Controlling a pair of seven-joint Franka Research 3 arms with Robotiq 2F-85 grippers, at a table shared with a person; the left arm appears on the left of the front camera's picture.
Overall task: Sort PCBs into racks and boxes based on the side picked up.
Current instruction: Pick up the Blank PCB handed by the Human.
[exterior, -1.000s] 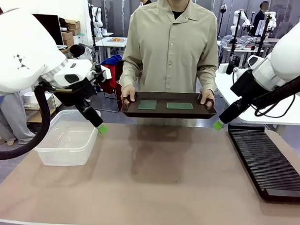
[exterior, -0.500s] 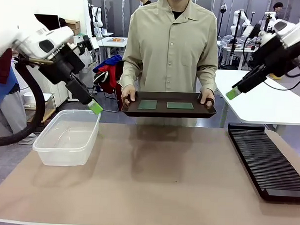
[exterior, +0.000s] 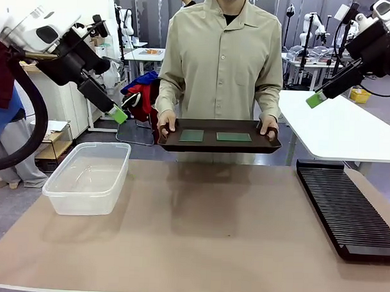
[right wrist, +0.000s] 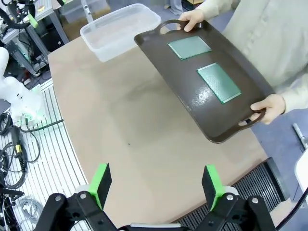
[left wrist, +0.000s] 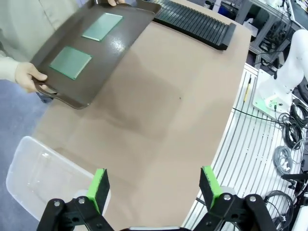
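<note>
**A:** Where do the boards sit?

**B:** The left board [exterior: 191, 135] and the right board [exterior: 234, 137] lie flat on a brown tray [exterior: 217, 147], side by side but apart. A person [exterior: 223, 64] holds the tray by its end handles at the far edge of the counter [exterior: 211, 236]. The clear tub [exterior: 84, 203] is at the far left and the black slotted rack [exterior: 346, 209] is on the right. No board is in either yet.

**A:** And the arms?

**B:** The left arm [exterior: 64, 48] hangs high above the tub and the right arm [exterior: 371, 43] hangs high beyond the rack. Both sets of jaws are spread wide and hold nothing.

**A:** What could go wrong?

**B:** Mostly the tray. It is hand-held, so I'd guess it gives or tips if the jaws press down, and a board could skate away or slide off. The boards are thin and lie flush, so the jaws may scrape the tray and close on nothing.

**A:** Anything else?

**B:** The person's hands are close to the boards, so a wide approach could catch them. If both arms reach for the middle together, they could clash. And if the upward side is misread, a board goes to the wrong place.
</note>
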